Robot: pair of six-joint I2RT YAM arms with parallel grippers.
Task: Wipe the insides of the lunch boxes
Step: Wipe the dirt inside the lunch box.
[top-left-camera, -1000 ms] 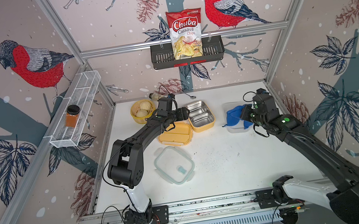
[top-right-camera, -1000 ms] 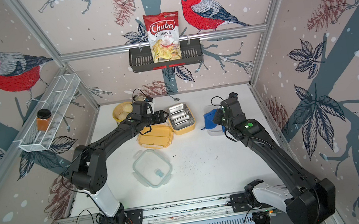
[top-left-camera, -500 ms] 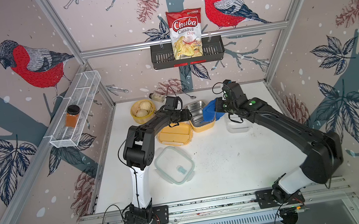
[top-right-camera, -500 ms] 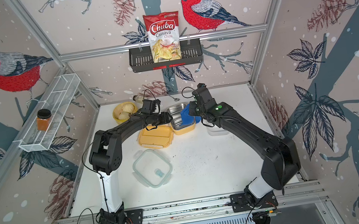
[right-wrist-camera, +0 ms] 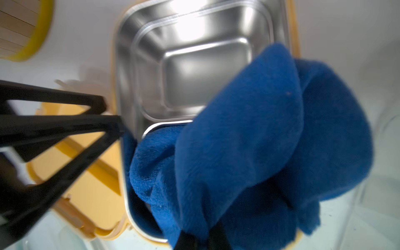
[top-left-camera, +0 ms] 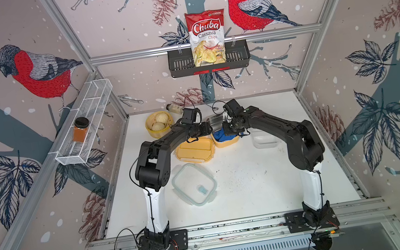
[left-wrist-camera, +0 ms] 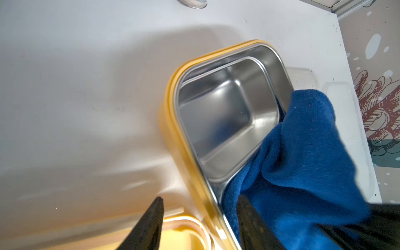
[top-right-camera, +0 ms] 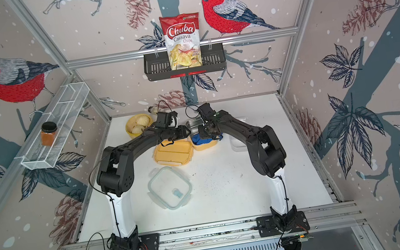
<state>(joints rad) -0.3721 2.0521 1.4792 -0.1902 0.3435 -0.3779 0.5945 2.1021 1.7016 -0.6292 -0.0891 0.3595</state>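
Robot lab cell: aluminium frame (top-left-camera: 204,43), bird-print walls (top-left-camera: 35,74)

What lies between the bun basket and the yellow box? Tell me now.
The left tool, jaws open astride the box rim, just past the basket; both top views show it.

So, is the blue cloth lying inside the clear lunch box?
No, the blue cloth hangs down into one steel compartment of the yellow lunch box.

Shiny steel lunch box (left-wrist-camera: 227,112), terry cloth (left-wrist-camera: 303,162)
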